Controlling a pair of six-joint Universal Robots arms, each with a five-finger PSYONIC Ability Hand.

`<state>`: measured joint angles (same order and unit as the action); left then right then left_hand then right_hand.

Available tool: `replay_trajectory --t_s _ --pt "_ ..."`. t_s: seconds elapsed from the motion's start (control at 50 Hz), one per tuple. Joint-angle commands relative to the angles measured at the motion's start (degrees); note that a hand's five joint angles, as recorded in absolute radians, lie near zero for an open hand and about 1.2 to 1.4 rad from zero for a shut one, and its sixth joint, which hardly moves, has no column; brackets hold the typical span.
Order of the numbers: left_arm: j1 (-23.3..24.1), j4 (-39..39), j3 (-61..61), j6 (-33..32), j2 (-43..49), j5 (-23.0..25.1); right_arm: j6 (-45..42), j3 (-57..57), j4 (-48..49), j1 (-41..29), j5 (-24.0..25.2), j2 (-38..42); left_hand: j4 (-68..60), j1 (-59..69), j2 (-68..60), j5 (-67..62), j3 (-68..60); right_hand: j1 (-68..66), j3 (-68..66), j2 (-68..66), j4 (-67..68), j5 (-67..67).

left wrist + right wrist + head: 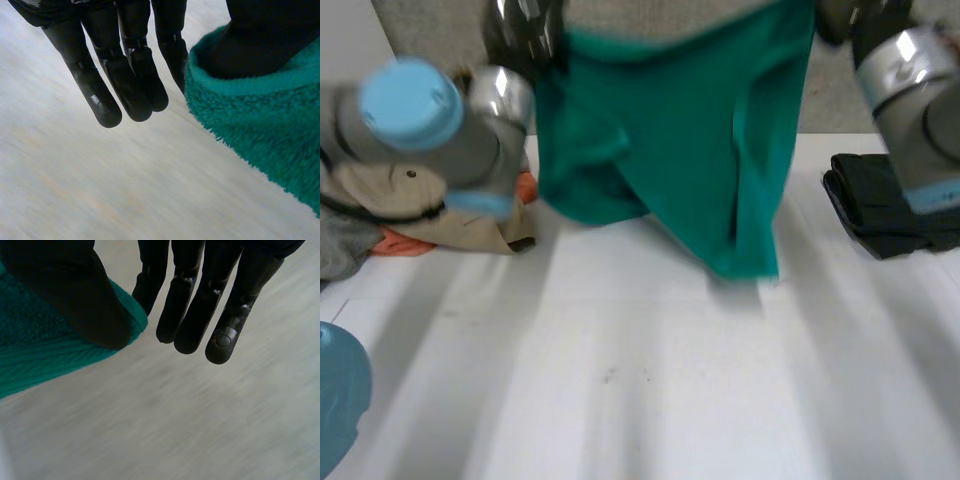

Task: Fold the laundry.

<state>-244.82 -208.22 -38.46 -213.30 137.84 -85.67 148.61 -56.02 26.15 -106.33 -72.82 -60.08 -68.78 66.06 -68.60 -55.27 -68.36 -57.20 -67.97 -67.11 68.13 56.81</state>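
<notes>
A green fleece garment (670, 140) hangs over the white table (640, 380), its lower edge just above the surface. My left hand (524, 32) holds its top corner on one side and my right hand (844, 20) holds the top corner on the other. In the left wrist view my left hand (125, 75) keeps its fingers straight while the thumb pinches the fleece hem (260, 120) against a finger. In the right wrist view my right hand (190, 315) does the same, thumb pressed onto the green edge (30, 355).
A pile of tan, orange and grey clothes (430, 215) lies at the table's left side behind my left arm (415, 105). A folded black garment (885, 205) sits at the right. A teal round object (340, 400) is at the near left corner.
</notes>
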Motion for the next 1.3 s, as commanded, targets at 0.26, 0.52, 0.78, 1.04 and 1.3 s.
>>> replay_trajectory --t_s 0.26,0.52,0.78,1.04,1.3 --pt "1.4 -3.6 -40.5 3.9 -23.8 0.8 12.8 -21.1 4.5 6.9 23.1 -9.5 -11.2 13.9 -11.4 -14.7 -11.6 -22.8 -12.0 -12.9 11.9 13.2" --pt "3.3 -3.4 -52.9 3.9 -21.6 0.9 -2.3 -44.2 -1.0 10.2 33.3 -9.1 -11.2 13.9 -11.4 -14.7 -11.6 20.8 31.5 30.7 -31.7 -30.4" --pt "3.6 0.0 -50.2 3.9 -27.4 0.9 4.3 -44.4 -13.1 9.9 16.1 -14.3 -11.2 13.9 -11.4 -14.7 -11.6 45.1 55.9 55.0 -56.0 -54.7" --pt "5.6 7.2 -45.0 8.7 -30.4 0.8 38.6 -45.1 -20.9 4.7 3.9 -15.3 -11.2 13.9 -11.4 -14.7 -11.6 44.6 55.4 54.5 -55.5 -54.2" --pt "7.2 8.3 -41.7 9.2 -30.9 0.6 51.0 -39.4 -13.5 -14.2 -8.6 -8.4 -11.2 13.9 -11.4 -14.7 -11.6 45.1 55.9 55.0 -56.0 -54.7"
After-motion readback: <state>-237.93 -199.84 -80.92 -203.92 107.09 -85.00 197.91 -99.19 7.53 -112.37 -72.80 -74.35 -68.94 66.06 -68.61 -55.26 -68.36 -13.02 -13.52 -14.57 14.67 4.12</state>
